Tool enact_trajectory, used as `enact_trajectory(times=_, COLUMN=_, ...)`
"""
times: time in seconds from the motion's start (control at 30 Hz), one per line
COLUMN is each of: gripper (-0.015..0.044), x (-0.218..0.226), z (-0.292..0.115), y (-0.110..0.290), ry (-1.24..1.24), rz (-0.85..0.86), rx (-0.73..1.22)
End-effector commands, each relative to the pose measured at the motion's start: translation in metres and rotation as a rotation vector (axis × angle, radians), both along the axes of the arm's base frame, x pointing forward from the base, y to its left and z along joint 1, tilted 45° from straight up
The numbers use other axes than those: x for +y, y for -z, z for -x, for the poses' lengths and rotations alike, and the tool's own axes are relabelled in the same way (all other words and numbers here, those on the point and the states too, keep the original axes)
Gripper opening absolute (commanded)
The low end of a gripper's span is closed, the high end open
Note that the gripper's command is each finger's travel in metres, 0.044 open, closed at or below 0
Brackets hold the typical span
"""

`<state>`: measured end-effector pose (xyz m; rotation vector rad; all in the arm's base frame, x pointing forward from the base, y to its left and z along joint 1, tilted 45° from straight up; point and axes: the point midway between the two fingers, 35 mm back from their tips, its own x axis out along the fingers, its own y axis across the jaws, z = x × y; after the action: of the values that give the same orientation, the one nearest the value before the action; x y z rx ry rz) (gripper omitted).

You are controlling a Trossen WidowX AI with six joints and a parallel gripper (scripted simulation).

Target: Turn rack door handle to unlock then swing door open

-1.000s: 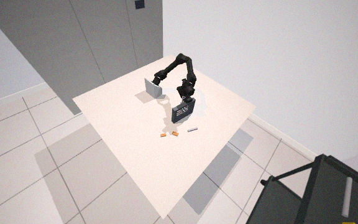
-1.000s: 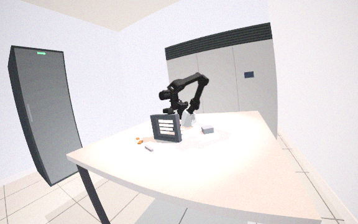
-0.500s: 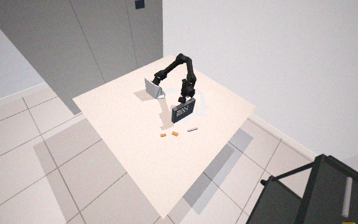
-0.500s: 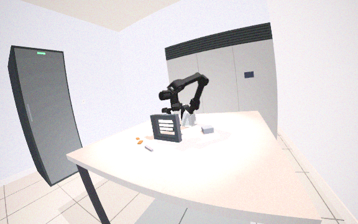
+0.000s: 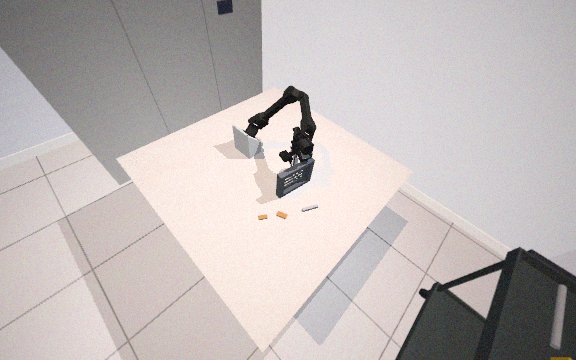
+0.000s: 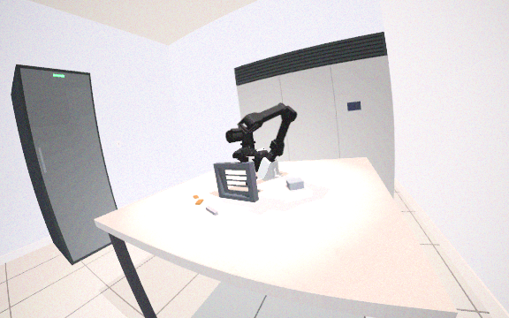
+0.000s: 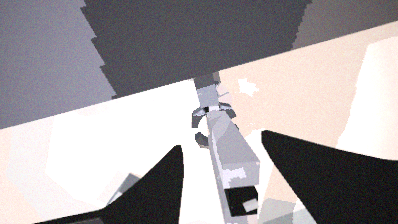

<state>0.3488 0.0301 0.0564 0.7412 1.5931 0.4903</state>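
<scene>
The dark rack frame (image 5: 279,187) (image 6: 253,183) stands upright on the table, with slats across its opening. The pale grey handle (image 7: 234,145) runs between my fingertips in the wrist view, its near end showing a dark hollow. My gripper (image 7: 221,143) (image 5: 295,161) is open, one finger on each side of the handle, with a gap visible on both sides. It is on the arm's side of the frame, largely hidden by it in the exterior view. A dark flat face fills the top of the wrist view. Whether it is door or frame, and the door's angle, I cannot tell.
A light upright panel (image 5: 245,142) (image 6: 270,170) stands by the arm's base. A small grey block (image 6: 295,184) lies to one side. Two orange pieces (image 5: 262,217) (image 5: 281,215) and a thin grey bar (image 5: 310,208) (image 6: 211,210) lie on the table beyond the frame.
</scene>
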Motion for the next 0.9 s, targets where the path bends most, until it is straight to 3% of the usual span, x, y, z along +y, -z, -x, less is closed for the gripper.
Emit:
enact_trajectory(times=0.0, gripper=0.0285, x=0.0003, z=0.0004, y=0.0004, ry=0.131, rz=0.012, rx=0.134)
enact_trajectory(times=0.87, gripper=0.0285, x=0.0004, z=0.0002, y=0.0002, ry=1.046, rz=0.069, rx=1.039)
